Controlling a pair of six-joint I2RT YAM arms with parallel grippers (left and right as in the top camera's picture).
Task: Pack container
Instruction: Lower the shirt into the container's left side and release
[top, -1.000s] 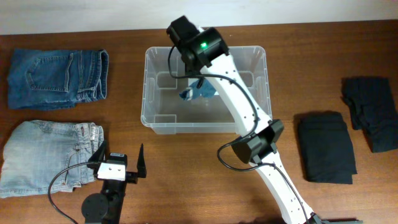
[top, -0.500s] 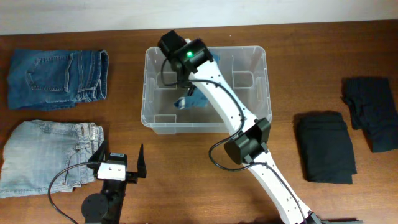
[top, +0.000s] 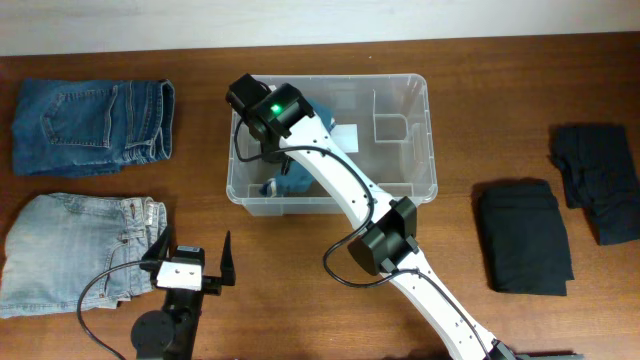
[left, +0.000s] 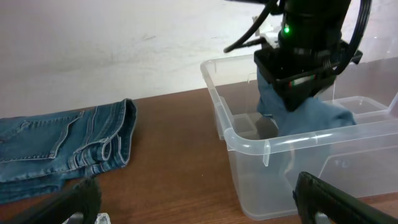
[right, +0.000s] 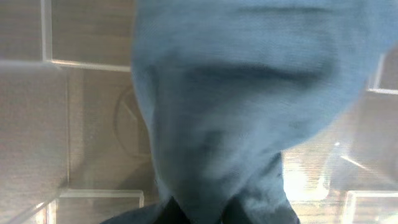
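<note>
**A:** Where did the clear, rounded-corner rectangular plastic container (top: 425, 150) stand?

**B:** Upright and open-topped on the brown wooden table (top: 290, 300), toward the far edge and about midway along it.

**A:** What was the right gripper (left: 297, 94) doing?

**B:** It hung over the container's left half, jaws closed on a soft mid-blue cloth garment (left: 314, 115). The cloth hung from the jaws into the container. In the right wrist view the blue cloth filled nearly everything, with the container's clear floor behind it. The fingertips themselves were hidden.

**A:** And the left gripper (top: 190, 258)?

**B:** It sat well apart from the container, near the table's near edge, with its jaws spread wide. Its two dark fingers showed at the bottom corners of the left wrist view.

**A:** What else lay around?

**B:** Left of the container lay a folded pair of dark blue denim jeans (top: 92, 126). Nearer the front, a folded pair of pale, washed-out denim jeans (top: 80, 250) lay just beside the left gripper. On the right, well clear of the container, there was a folded black garment (top: 523, 235). A second black garment (top: 598, 180) lay beyond it, by the table's right edge.
</note>
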